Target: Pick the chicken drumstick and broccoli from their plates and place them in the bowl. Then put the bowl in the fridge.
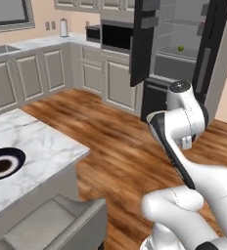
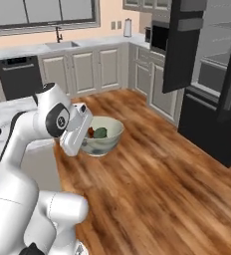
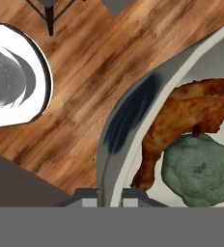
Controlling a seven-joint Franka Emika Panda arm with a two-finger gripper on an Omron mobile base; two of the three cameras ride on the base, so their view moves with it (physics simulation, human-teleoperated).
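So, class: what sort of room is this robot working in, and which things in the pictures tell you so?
A home kitchen, rendered. The signs: a sink set in a counter under a window, a built-in microwave among pale cabinets, and a tall dark fridge standing open.

No readable text, labels, brands or numbers anywhere in these views.

A warm brown wooden plank floor (image 1: 120, 146) is seen between pale grey panelled base cabinets (image 1: 32, 75) and a white marble-topped island (image 1: 34, 146). A steel sink (image 2: 61, 45) is set below a window, beside a black dishwasher (image 2: 19, 74). A white paper towel roll (image 1: 64, 28) is placed on the counter.
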